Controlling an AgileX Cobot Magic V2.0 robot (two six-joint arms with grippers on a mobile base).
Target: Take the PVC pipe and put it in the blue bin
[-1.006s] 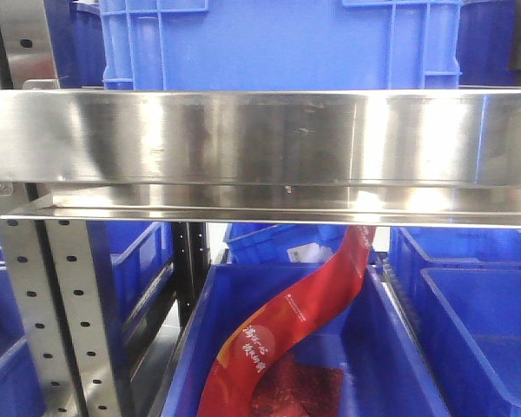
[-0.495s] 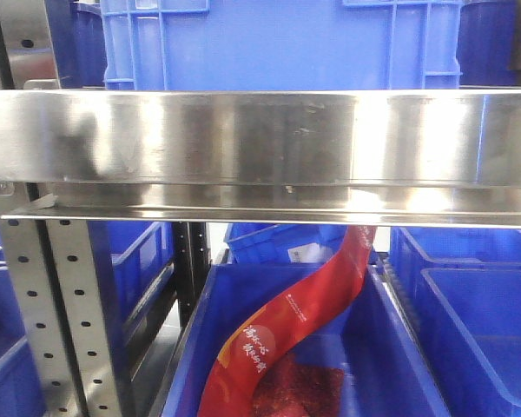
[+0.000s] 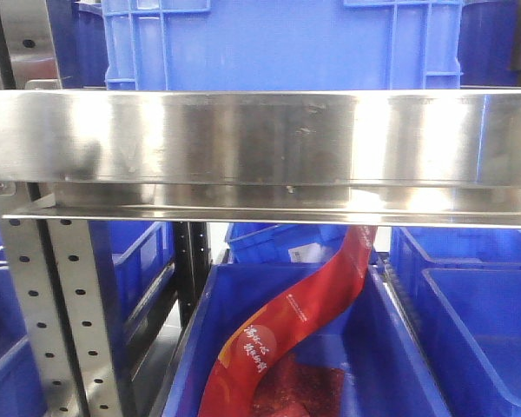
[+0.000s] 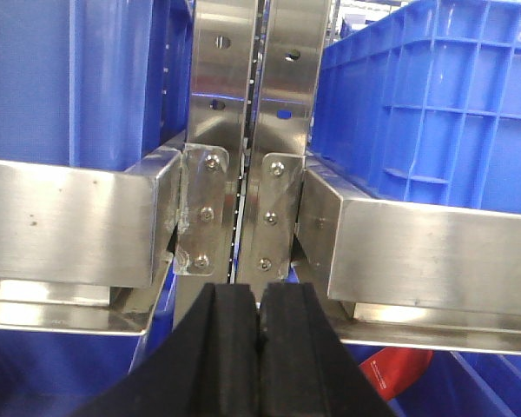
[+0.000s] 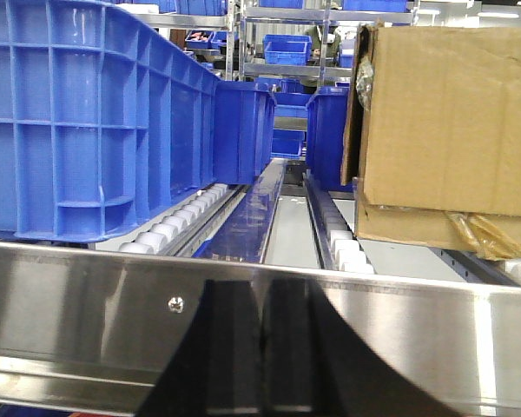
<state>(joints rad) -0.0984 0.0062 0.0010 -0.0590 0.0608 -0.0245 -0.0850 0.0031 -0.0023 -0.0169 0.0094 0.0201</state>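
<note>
left wrist view, l pincer (image 4: 260, 317) closed, facing rack post (image 4: 253, 130)

- steel shelf rail (image 3: 260, 139) across front view, blue crate (image 3: 282, 43) on top
- red bag (image 3: 286, 326) lying diagonal in lower bin (image 3: 391, 356), beneath rail
- perforated upright (image 3: 65, 313) at rail's left end
- cardboard box (image 5: 451, 122) on roller track (image 5: 343, 243), right side
</note>
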